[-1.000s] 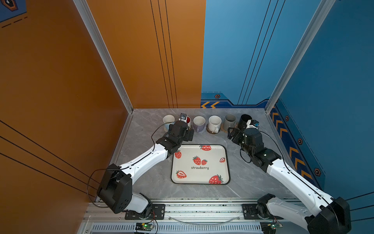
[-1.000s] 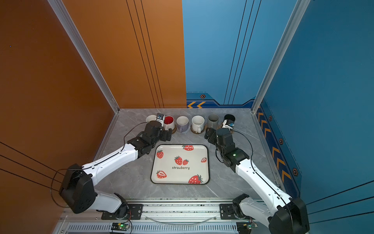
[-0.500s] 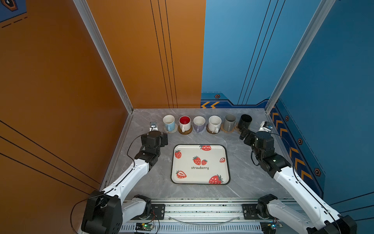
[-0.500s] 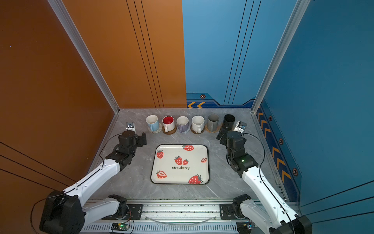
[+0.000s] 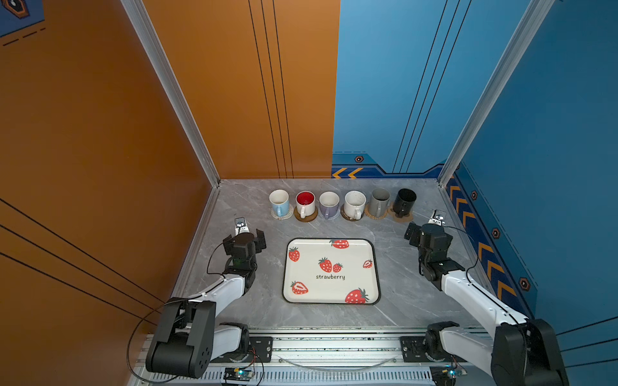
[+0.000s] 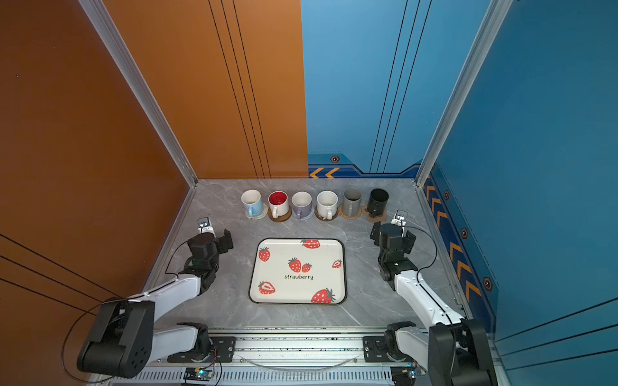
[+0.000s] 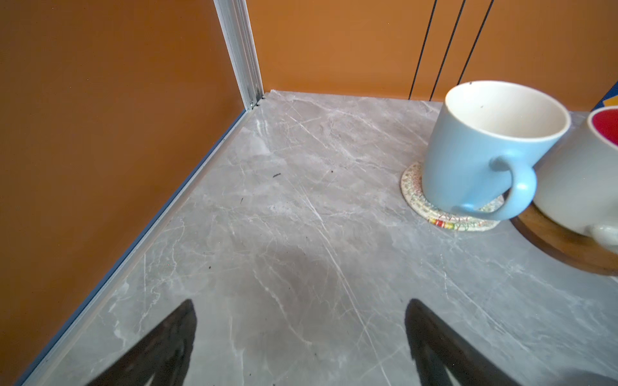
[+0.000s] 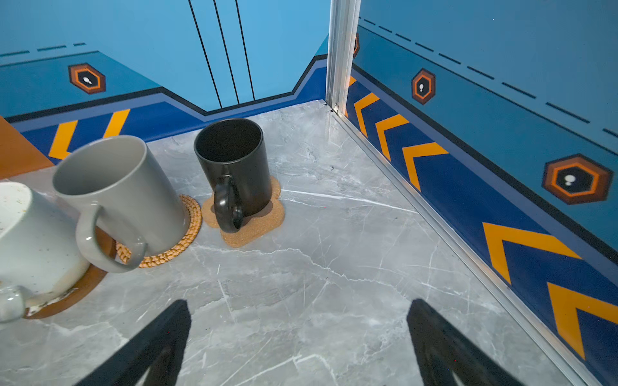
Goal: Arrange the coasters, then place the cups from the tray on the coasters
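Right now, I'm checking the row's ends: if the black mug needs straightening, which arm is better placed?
Probably right: the right gripper, open and empty, is near the black mug; the left gripper is across the tray, by the light blue mug.

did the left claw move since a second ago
yes, the left claw drew back from the red-lined mug, toward the robot and leftward; it now sits open left of the tray.
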`<action>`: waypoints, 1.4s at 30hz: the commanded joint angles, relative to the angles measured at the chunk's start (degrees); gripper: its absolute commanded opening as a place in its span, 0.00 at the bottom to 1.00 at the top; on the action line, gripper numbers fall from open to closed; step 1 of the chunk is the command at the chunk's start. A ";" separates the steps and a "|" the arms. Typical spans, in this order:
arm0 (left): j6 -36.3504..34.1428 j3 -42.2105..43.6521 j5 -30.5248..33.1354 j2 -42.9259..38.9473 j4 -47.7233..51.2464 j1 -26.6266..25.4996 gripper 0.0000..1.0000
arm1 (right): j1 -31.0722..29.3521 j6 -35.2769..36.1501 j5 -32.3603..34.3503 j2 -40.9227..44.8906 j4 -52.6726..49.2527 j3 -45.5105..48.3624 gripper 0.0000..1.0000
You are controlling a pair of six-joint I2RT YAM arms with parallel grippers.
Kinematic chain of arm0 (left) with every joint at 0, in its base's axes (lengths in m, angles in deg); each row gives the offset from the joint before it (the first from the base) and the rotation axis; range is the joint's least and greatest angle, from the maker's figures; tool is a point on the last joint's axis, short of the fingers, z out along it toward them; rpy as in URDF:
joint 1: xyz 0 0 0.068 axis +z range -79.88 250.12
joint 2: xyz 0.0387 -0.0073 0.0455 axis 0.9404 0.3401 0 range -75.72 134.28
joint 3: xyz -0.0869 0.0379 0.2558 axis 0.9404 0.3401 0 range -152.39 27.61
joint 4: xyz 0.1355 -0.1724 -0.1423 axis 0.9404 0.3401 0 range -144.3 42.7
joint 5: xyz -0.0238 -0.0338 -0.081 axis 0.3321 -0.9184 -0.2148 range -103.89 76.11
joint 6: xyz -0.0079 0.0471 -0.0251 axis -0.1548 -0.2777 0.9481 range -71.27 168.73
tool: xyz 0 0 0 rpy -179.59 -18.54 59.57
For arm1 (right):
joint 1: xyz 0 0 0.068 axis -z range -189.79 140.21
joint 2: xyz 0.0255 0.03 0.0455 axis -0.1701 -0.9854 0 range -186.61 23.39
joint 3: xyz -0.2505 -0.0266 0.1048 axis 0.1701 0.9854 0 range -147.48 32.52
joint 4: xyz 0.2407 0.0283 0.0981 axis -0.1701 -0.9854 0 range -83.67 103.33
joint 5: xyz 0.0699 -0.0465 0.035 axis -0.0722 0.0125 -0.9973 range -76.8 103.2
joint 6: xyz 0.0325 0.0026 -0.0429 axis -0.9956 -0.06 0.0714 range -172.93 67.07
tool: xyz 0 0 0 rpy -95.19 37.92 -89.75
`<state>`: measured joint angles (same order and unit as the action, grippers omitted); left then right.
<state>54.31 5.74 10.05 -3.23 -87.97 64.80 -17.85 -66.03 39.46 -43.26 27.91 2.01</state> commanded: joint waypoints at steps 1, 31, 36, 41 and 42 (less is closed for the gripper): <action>-2.02 -0.93 -2.41 0.78 -7.58 1.48 0.98 | 0.94 3.68 0.57 -3.38 7.46 0.86 1.00; -2.76 -0.54 -12.17 3.76 -15.11 6.39 0.98 | 7.79 1.96 -12.33 -7.26 13.16 2.09 1.00; -3.83 1.96 -10.83 1.12 -15.11 5.05 0.98 | 7.72 1.77 -11.36 -10.33 18.67 6.04 1.00; -6.15 3.63 -9.53 -0.29 -14.58 2.33 0.98 | 7.79 3.92 -13.46 -12.18 22.52 6.77 1.00; -6.42 4.12 -9.38 -0.47 -14.49 1.87 0.98 | 7.79 4.65 -13.80 -12.73 23.91 6.96 1.00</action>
<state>50.31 8.52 -0.48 -2.55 -101.71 67.86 -10.41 -63.58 27.40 -55.19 46.27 8.55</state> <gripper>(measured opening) 0.978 0.997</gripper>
